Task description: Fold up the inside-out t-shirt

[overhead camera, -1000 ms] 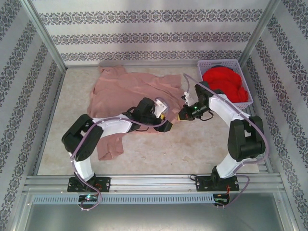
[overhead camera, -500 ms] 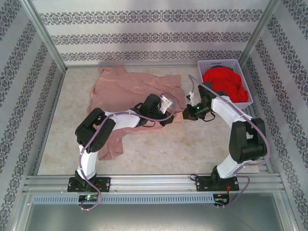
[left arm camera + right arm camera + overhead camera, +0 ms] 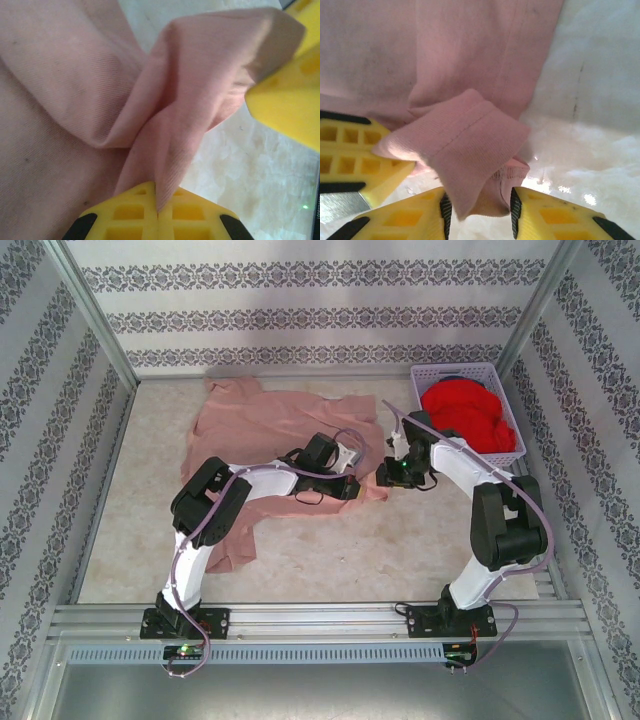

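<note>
We are barely beginning: our left gripper is pinching the unfolded shirt midway across the table, our right gripper gaping around its hem.

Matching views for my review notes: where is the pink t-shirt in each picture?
Top external: the t-shirt is spread over the table's far left and centre.
Left wrist: it covers the left and centre, with a fold pinched in the left tool.
Right wrist: it lies across the top, its hem hanging between the fingers of the right tool.
Shared landmark: the hem corner where both tools meet.
</note>
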